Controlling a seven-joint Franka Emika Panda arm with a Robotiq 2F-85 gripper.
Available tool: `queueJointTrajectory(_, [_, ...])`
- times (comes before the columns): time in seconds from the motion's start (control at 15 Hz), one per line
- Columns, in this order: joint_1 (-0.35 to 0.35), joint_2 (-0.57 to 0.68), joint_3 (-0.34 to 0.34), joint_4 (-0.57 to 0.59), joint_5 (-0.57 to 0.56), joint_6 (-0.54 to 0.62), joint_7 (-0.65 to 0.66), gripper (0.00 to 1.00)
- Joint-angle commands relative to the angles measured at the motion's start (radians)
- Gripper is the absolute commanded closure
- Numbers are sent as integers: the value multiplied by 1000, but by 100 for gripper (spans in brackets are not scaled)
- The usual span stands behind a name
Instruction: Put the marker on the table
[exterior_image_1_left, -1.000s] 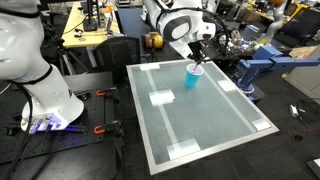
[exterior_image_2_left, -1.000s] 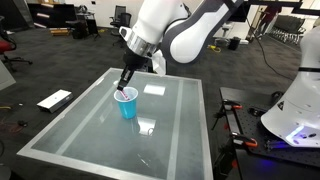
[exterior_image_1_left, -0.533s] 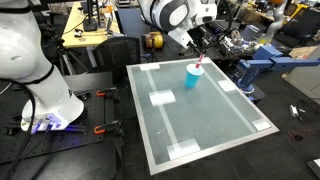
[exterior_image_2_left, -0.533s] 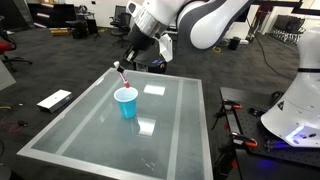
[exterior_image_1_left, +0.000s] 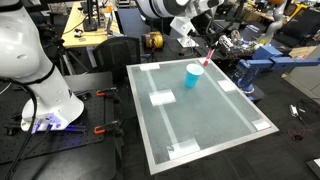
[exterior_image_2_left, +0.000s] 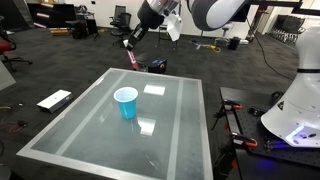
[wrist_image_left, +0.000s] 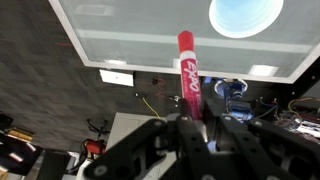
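Note:
My gripper is shut on the red-pink marker and holds it high in the air, tip pointing down. In both exterior views the gripper hangs above and beyond the far edge of the grey-green table, with the marker sticking out below the fingers. The light-blue cup stands upright on the table, below and apart from the marker. In the wrist view the cup shows at the top right, on the table.
White taped rectangles mark the tabletop. A cluttered wooden desk and chairs stand behind the table. A white robot base stands on the black bench beside it, and a white board lies on the floor.
My gripper has lifted the marker out of the cup and carried it up and away, past the table's far edge. The cup has stayed in place.

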Motion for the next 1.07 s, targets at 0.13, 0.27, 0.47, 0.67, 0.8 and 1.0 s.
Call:
queueJointTrajectory(0.13, [14,-83,21,-13,51,-323,32,95])
queueJointTrajectory(0.27, [-125,-76,165,-3,141,-402,-10,95])
queueJointTrajectory(0.47, [-198,-58,237,-1,186,-400,-21,95])
queueJointTrajectory(0.67, [-230,-56,270,-1,197,-405,-32,80])
queueJointTrajectory(0.8, [-233,-56,272,-1,197,-405,-32,80])
queueJointTrajectory(1.0, [-251,-46,277,13,241,-382,-24,95])
